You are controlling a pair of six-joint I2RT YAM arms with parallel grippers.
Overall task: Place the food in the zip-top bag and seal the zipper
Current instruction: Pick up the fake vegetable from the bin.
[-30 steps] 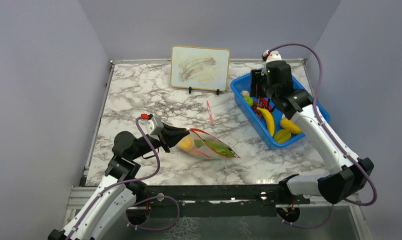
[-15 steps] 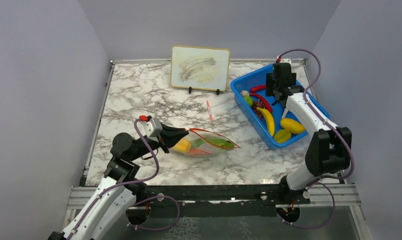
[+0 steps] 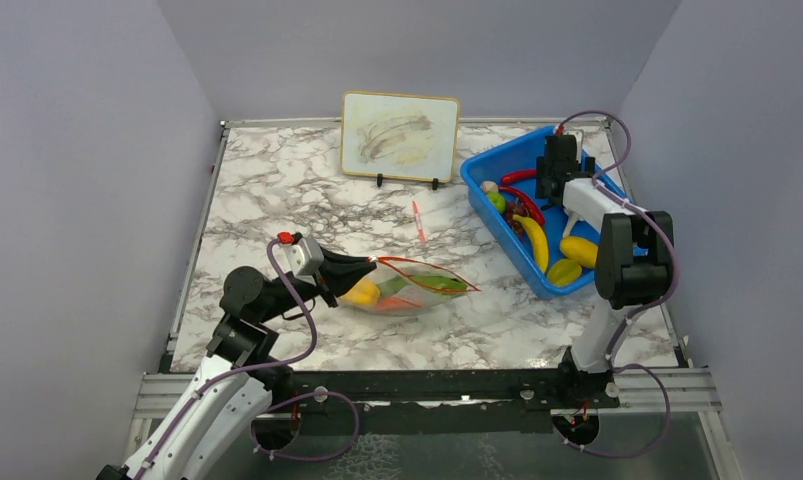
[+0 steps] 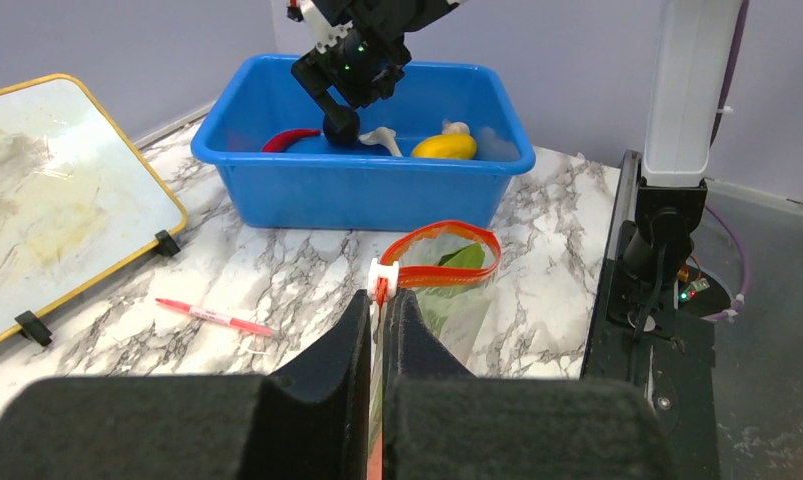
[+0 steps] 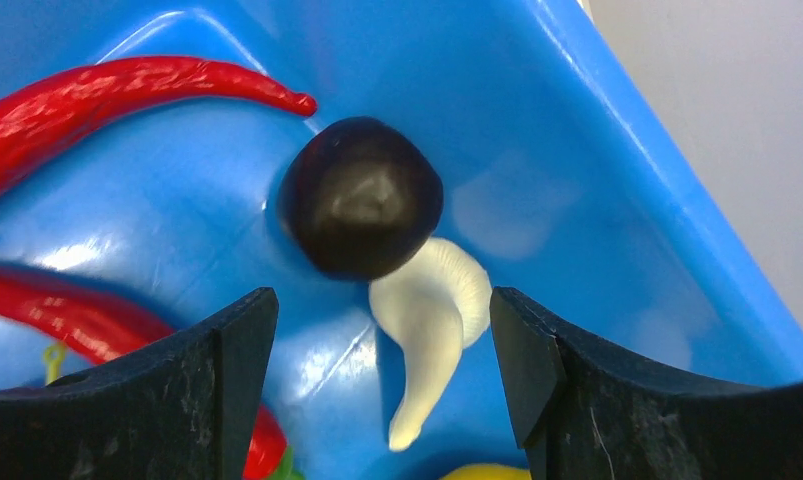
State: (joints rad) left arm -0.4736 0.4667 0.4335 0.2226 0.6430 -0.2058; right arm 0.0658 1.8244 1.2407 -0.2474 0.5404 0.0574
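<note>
Over the last second: brought the right gripper [image 5: 377,345] down from well above the blue plastic bin [image 4: 357,190] at the far right corner of the counter into the bin's far end, folding the right arm back toward the right edge. Hangs there now with jaws spread and nothing between them, just short of the dark round toy piece [image 5: 362,195] and the white toy mushroom [image 5: 427,320] touching it, with the long red plastic chili [image 5: 127,90] close by. Looks like lining up a pick of one of the two — cannot tell which.

Meanwhile, held the clear floppy zip-top bag [image 3: 412,290] nearly still. Clamps, with the left gripper [image 4: 380,310] pressed tight, one end of the thin red-orange zipper strip [image 4: 455,224], bowed into an open loop. Lies close to the near edge, left of centre, and already holds a yellow toy pepper [image 3: 365,292] and a green leafy pod [image 3: 439,285].

Means a mouth held ready for the next drop — yet leaves the yellow plastic banana [image 3: 533,240] and more in the bin, and the zipper unsealed.
</note>
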